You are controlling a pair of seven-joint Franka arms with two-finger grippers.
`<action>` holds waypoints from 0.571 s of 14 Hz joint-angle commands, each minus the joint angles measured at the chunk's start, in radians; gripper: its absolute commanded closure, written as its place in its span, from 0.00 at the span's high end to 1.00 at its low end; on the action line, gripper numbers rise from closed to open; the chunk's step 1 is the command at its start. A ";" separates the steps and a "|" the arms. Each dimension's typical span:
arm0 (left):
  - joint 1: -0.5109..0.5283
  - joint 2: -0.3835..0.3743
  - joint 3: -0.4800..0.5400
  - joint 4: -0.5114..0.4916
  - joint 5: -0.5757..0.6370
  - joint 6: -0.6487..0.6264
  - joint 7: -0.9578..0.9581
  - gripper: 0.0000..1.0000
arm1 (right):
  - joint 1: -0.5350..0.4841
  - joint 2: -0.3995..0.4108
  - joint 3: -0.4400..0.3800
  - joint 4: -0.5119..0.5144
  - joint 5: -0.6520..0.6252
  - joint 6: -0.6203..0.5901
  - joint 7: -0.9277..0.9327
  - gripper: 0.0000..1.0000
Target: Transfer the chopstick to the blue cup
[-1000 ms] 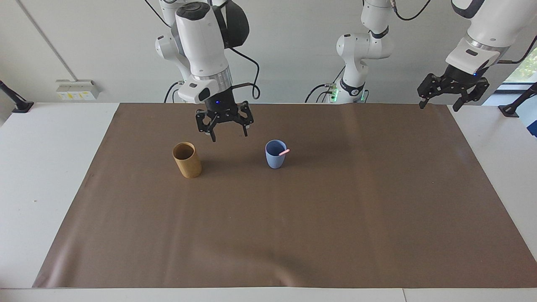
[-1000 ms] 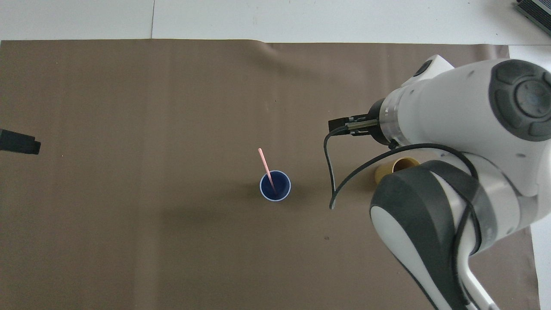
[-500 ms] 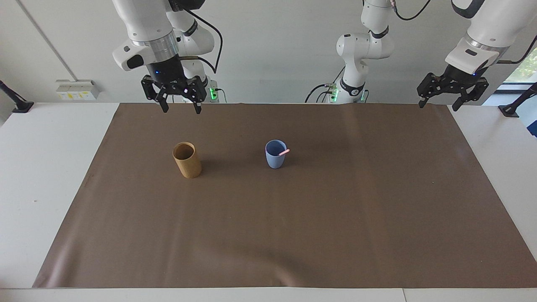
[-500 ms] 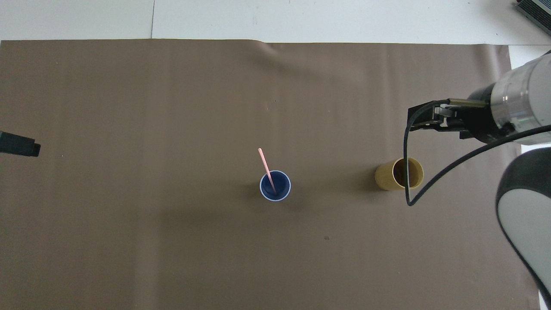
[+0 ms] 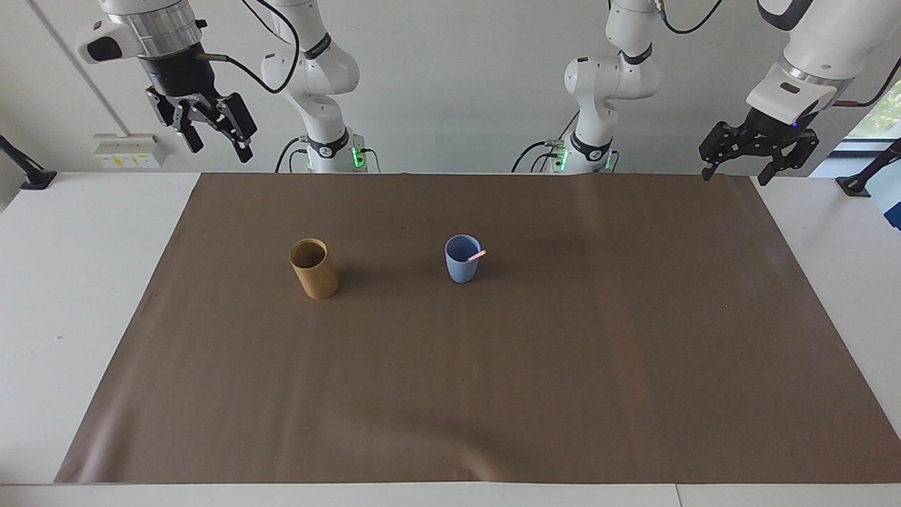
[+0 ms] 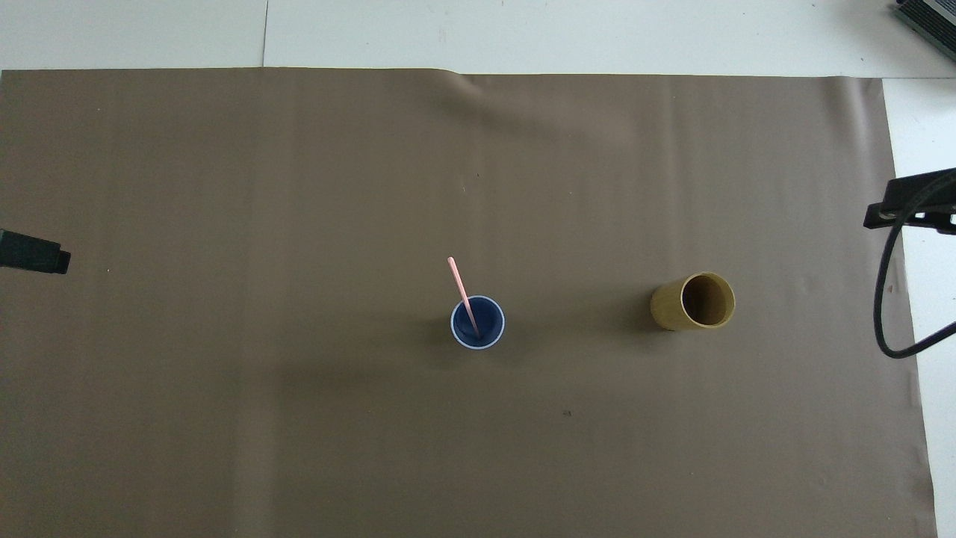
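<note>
Now chopstick in blue cup, well apart from right tool.

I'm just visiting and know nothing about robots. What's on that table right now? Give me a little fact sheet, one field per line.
chopstick: pink chopstick stands tilted in the blue cup, leaning on its rim
blue cup: blue cup upright on the mat, mid-table
tan cup: tan cup upright, beside the blue cup toward the right arm's end
mat: brown mat covers the table
right gripper: right gripper raised, open, holding nothing, off the mat's corner
left gripper: left gripper raised over the mat's other corner, open, empty, waiting
task: chopstick already in the blue cup
</note>
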 commanded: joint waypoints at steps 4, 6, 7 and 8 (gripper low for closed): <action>0.013 -0.022 -0.012 -0.024 -0.009 -0.009 0.009 1.00 | -0.015 -0.013 0.011 -0.085 -0.057 0.004 -0.068 1.00; 0.016 -0.022 -0.012 -0.022 -0.009 -0.009 0.009 1.00 | -0.015 -0.013 0.011 -0.085 -0.057 -0.002 -0.074 1.00; 0.016 -0.022 -0.012 -0.022 -0.009 -0.007 0.009 1.00 | -0.018 -0.012 0.011 -0.084 -0.057 0.000 -0.103 1.00; 0.016 -0.020 -0.012 -0.022 -0.009 -0.007 0.009 1.00 | -0.018 -0.012 0.009 -0.084 -0.057 0.009 -0.129 1.00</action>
